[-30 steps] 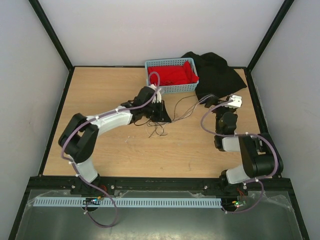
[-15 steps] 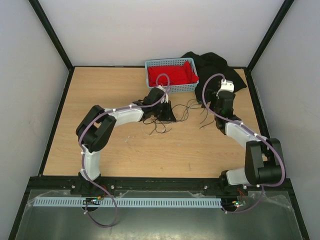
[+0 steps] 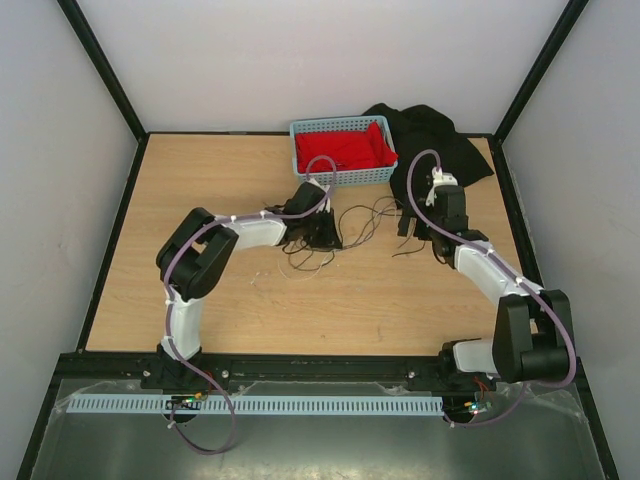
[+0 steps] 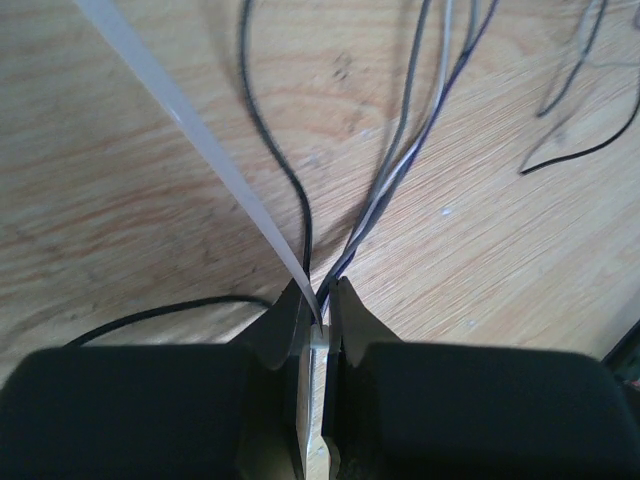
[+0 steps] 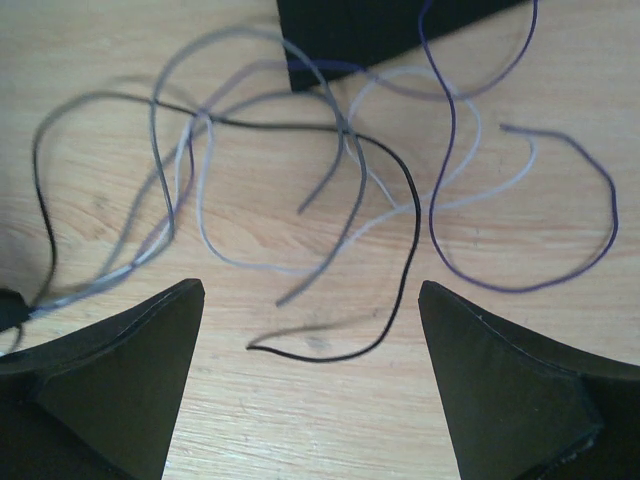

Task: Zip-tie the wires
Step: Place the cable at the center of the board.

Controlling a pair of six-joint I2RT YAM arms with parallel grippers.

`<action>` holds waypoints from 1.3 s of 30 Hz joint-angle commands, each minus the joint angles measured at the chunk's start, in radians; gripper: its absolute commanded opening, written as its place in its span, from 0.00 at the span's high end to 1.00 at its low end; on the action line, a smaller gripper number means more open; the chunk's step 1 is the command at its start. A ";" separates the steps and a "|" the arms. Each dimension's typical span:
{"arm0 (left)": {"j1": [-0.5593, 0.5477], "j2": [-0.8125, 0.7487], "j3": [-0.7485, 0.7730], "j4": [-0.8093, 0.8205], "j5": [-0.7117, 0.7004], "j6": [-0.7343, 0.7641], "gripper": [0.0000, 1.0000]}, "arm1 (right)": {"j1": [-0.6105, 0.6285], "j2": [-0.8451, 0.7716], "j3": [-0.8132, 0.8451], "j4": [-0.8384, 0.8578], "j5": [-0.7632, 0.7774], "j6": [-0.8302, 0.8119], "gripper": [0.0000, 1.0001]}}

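**Left tool pinches tie and wires, right tool spread over loose ends**

Left tool (image 4: 318,300) is pressed together on the zip tie (image 4: 210,150), with several strands of the wires (image 4: 400,170) gathered into the same pinch. The tie runs up and left from the jaws, free end loose over the desk (image 3: 200,200). From above, the left tool (image 3: 325,235) sits mid-desk just in front of the blue basket (image 3: 343,180). The wires (image 3: 365,215) fan out rightward toward the right tool (image 3: 410,225), near the black cloth (image 3: 440,150).

Right tool (image 5: 312,290) is spread wide and holds nothing, hanging over scattered wire ends (image 5: 340,180) lying flat.

Step, as I judge it: gathering and holding, tie not yet looped. Next move likely needs the right tool to come down and pick up the loose strands or the tie's free end. The strands are thin and springy, so slipping is a risk.
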 commanded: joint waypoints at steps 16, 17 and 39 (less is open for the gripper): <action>0.016 -0.120 -0.098 0.015 -0.063 -0.001 0.63 | -0.011 -0.058 0.096 -0.018 -0.063 -0.023 0.01; 0.020 -0.132 -0.099 0.011 -0.065 0.000 0.60 | -0.013 -0.057 0.103 -0.018 -0.072 -0.021 0.01; 0.272 -0.695 -0.267 -0.053 -0.064 0.227 0.05 | -0.172 -0.199 -0.182 0.322 0.027 0.032 0.01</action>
